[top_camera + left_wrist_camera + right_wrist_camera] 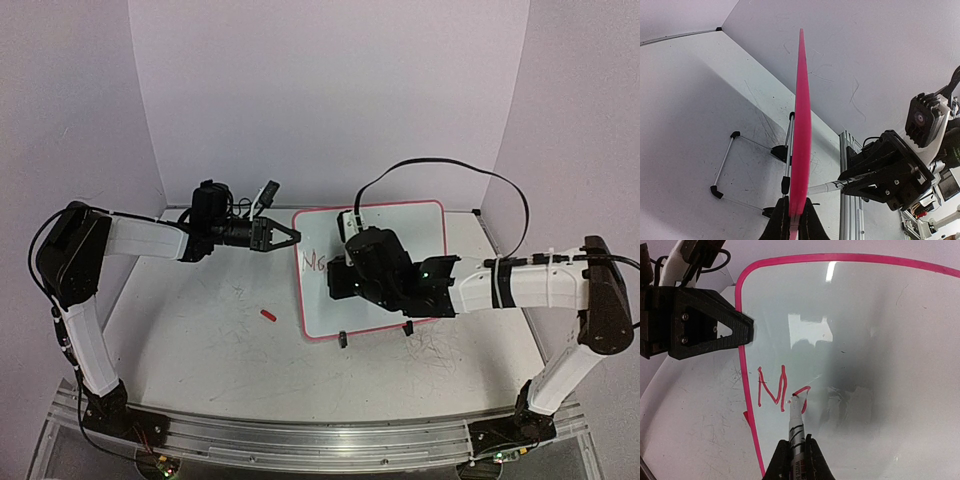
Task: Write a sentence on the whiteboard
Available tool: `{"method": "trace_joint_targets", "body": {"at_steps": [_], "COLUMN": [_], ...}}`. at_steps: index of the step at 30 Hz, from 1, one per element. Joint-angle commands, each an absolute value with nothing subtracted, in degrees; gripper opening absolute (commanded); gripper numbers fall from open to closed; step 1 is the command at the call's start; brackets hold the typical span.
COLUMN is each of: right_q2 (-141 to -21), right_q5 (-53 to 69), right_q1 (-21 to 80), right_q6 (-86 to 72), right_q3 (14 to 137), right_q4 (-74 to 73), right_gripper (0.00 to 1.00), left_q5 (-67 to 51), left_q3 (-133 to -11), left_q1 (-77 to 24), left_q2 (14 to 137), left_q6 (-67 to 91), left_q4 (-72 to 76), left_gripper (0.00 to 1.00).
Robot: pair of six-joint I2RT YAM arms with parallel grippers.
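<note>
White table (200, 320), whiteboard (420, 225), red lettering (783, 390)

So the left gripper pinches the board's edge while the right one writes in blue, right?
No. The writing is red, not blue, per the right wrist view. The left gripper does pinch the board edge while the right gripper writes with a marker.

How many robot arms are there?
2. The left arm comes in from the left; the left pincer grips the whiteboard by its edge. The right arm comes in from the right; the right pincer holds a marker at the whiteboard.
</note>
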State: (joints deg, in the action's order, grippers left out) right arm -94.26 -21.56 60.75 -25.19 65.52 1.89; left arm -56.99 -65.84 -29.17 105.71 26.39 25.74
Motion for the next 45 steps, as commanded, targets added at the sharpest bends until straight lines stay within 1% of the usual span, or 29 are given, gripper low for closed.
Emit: {"method": "trace_joint_targets", "body": {"at_steps": [1,7,9,16,45], "right_q2": [-94.1,-87.0,-86.7,-89.4,-92.9], "right_q5": [-20.8,-21.5,-21.1,-18.4,-23.6], "right_q1": [61.0,60.1,59.6,59.5,59.2], "right_q6": [-25.5,-24.4,-23.9,-22.9,-23.8], "right_q3": [65.0,61.3,61.0,63.2,65.0], "right_q4": [1.8,5.9,6.2,6.3,5.1], "right_gripper": [0.00,0.00,0.00,0.00,0.00], "left_q5": [-59.1,-59.1,-59.1,-59.0,-59.2], "left_q3": [-65.4,-65.3,-65.4,-65.1,-65.1], "left_q1": [-29.4,-29.4,-29.4,-29.4,-29.4], "left_q2": [102.6,102.6,102.6,102.4,102.2], "left_q6": [27.5,27.5,27.5,27.4,27.3], "left_q4": [27.0,27.1,27.0,27.1,27.1], "left_gripper": [0.00,0.00,0.00,0.00,0.00]}}
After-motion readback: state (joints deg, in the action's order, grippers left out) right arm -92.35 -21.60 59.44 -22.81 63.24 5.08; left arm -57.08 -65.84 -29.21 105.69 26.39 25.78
